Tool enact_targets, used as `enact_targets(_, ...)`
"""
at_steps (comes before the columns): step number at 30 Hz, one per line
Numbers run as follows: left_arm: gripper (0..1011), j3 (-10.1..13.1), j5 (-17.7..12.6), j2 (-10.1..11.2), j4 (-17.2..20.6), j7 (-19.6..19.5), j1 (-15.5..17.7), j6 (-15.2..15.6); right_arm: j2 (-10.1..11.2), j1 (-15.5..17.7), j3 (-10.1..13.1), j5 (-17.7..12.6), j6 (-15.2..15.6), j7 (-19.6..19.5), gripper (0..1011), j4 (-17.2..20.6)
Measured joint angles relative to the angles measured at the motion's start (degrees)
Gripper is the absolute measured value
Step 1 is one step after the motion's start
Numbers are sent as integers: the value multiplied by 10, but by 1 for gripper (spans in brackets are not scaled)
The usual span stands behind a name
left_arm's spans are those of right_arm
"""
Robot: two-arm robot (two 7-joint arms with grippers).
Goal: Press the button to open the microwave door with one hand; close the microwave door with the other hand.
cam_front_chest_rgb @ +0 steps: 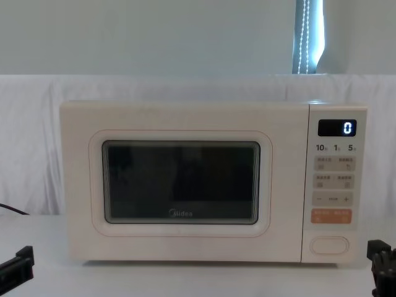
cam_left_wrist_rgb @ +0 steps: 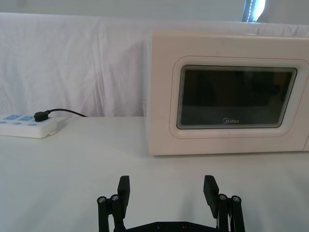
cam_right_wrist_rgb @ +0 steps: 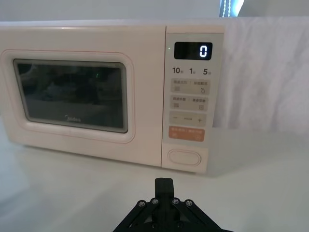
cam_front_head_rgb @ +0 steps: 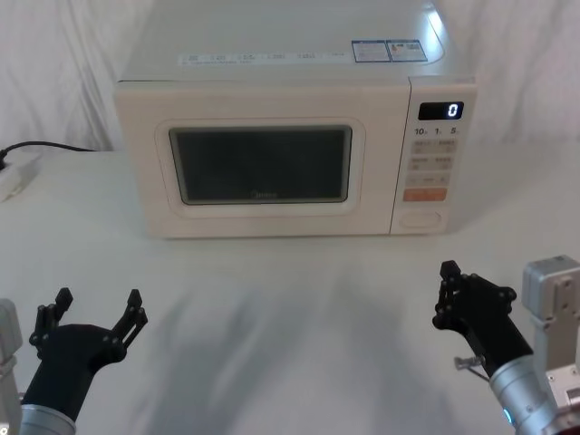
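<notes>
The cream microwave stands at the back of the table with the microwave door closed flush. The button is the pill-shaped key at the bottom of the control panel, under the orange key. My right gripper is shut with nothing in it. It hovers low over the table in front of the button, well short of it. My left gripper is open and empty at the near left, facing the door from a distance.
A white power strip with a black cable lies on the table left of the microwave. The display reads 0. White cloth hangs behind the oven.
</notes>
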State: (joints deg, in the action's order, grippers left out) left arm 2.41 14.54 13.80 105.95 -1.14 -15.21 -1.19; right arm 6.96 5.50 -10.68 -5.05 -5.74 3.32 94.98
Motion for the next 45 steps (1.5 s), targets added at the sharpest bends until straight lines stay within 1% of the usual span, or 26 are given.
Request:
enact_targets(4, 1001, 0, 0, 0, 0, 0, 0, 0, -6, -16, 6, -1, -4, 9, 0, -20)
enact_targets(7, 1001, 0, 0, 0, 0, 0, 0, 0, -14, -35, 12, -4, -4, 18, 0, -43)
enact_targets(10, 1001, 0, 0, 0, 0, 0, 0, 0, -17, -43, 14, -4, -3, 20, 0, -52)
enact_targets(11, 1001, 0, 0, 0, 0, 0, 0, 0, -21, -55, 16, -4, 0, 23, 0, -67)
enact_targets(15, 1001, 0, 0, 0, 0, 0, 0, 0, -27, -74, 20, -4, 5, 24, 0, -90)
enact_targets(16, 1001, 0, 0, 0, 0, 0, 0, 0, -29, -83, 20, -3, 6, 24, 0, -101)
enact_targets(22, 1001, 0, 0, 0, 0, 0, 0, 0, -35, -111, 20, 7, 6, 23, 0, -136)
enact_targets(28, 1001, 0, 0, 0, 0, 0, 0, 0, -45, -136, 24, 16, -8, 16, 0, -173)
enact_targets(29, 1001, 0, 0, 0, 0, 0, 0, 0, -47, -145, 24, 18, -12, 15, 0, -185)
enact_targets(33, 1001, 0, 0, 0, 0, 0, 0, 0, -51, -161, 25, 22, -20, 15, 0, -209)
enact_targets(34, 1001, 0, 0, 0, 0, 0, 0, 0, -53, -169, 26, 23, -25, 15, 0, -221)
enact_targets(36, 1001, 0, 0, 0, 0, 0, 0, 0, -56, -181, 28, 24, -32, 15, 0, -239)
enact_targets(37, 1001, 0, 0, 0, 0, 0, 0, 0, -56, -181, 28, 24, -32, 15, 0, -239)
enact_targets(39, 1001, 0, 0, 0, 0, 0, 0, 0, -58, -195, 30, 24, -39, 17, 0, -258)
enact_targets(41, 1001, 0, 0, 0, 0, 0, 0, 0, -59, -202, 31, 23, -41, 19, 0, -267)
enact_targets(42, 1001, 0, 0, 0, 0, 0, 0, 0, -60, -209, 33, 21, -44, 22, 0, -277)
enact_targets(45, 1001, 0, 0, 0, 0, 0, 0, 0, -60, -217, 36, 18, -47, 26, 0, -290)
